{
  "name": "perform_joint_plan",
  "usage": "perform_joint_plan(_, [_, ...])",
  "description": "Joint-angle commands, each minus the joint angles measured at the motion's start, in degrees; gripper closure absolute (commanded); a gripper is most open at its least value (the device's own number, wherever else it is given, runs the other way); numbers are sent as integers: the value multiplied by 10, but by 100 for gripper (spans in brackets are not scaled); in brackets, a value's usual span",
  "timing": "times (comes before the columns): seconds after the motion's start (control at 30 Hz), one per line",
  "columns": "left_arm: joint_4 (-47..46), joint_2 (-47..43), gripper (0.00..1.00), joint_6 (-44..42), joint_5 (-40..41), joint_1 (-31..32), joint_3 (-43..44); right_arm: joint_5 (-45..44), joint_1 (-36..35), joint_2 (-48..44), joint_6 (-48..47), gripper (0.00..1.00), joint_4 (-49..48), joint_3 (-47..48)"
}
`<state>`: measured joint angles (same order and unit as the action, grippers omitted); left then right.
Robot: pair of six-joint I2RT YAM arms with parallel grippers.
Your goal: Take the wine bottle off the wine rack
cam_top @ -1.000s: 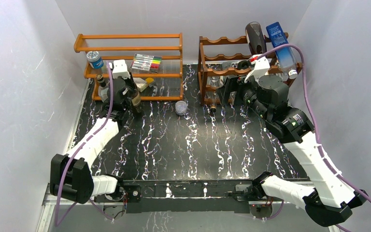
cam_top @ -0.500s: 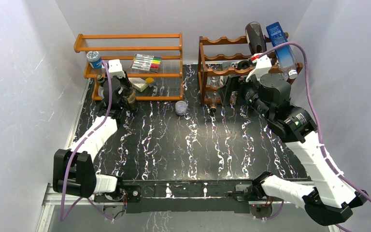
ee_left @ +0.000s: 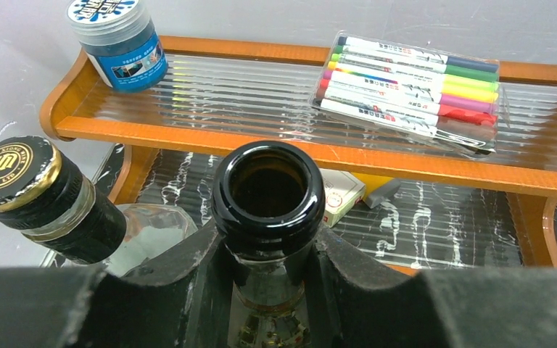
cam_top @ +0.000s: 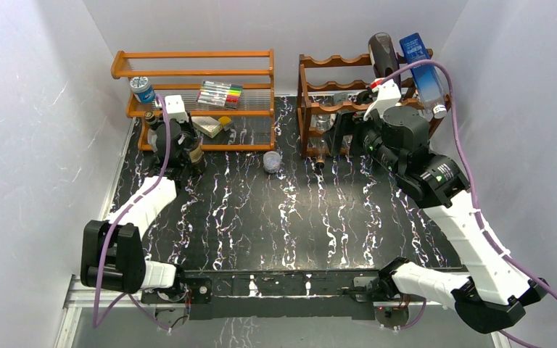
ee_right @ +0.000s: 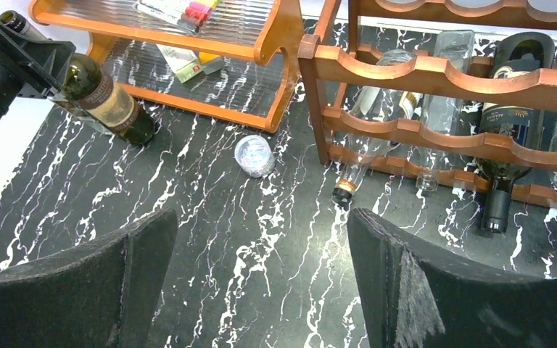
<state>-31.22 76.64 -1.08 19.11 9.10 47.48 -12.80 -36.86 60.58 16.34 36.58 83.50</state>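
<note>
The wine bottle (ee_left: 268, 226), dark glass with an open mouth and a brown label, is off the rack, by the orange shelf at the left. My left gripper (ee_left: 268, 261) is shut on its neck. From the right wrist view the wine bottle (ee_right: 109, 101) leans, its base down at the table top; I cannot tell if it touches. The wine rack (cam_top: 333, 61) of dark wavy rails stands at the back right and holds several bottles (ee_right: 511, 109). My right gripper (ee_right: 261, 225) hangs open over bare table in front of the wine rack (ee_right: 435, 72), with nothing between its fingers.
The orange shelf (cam_top: 192, 72) carries a marker pack (ee_left: 413, 83) and a blue-lidded jar (ee_left: 120, 40). A capped bottle (ee_left: 29, 188) stands just left of the held one. A small clear jar (ee_right: 254, 154) lies on the table between shelf and rack. A blue box (cam_top: 415, 51) tops the rack.
My left gripper has shifted a little to the left and closer to the orange shelf with the bottle in it. The right gripper has stayed in place, still open.
</note>
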Motion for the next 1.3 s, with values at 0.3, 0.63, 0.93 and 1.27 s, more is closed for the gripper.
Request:
perform_joint_plan(0.3, [14,-67,2,-12,17,5,34,17,-1,28,10,2,-1,53])
perform_joint_plan(0.63, [31,-151,2,-53,-49,72,47,7,-1,43,17,2,11,45])
perform_joint_plan(0.93, [-5,-140,2,-45,-103,187,12,-1,-1,87,43,2,5,-11])
perform_joint_plan(1.27, [-18,-113,2,-67,-106,239,0,-128,28,204,-43,2,45,177])
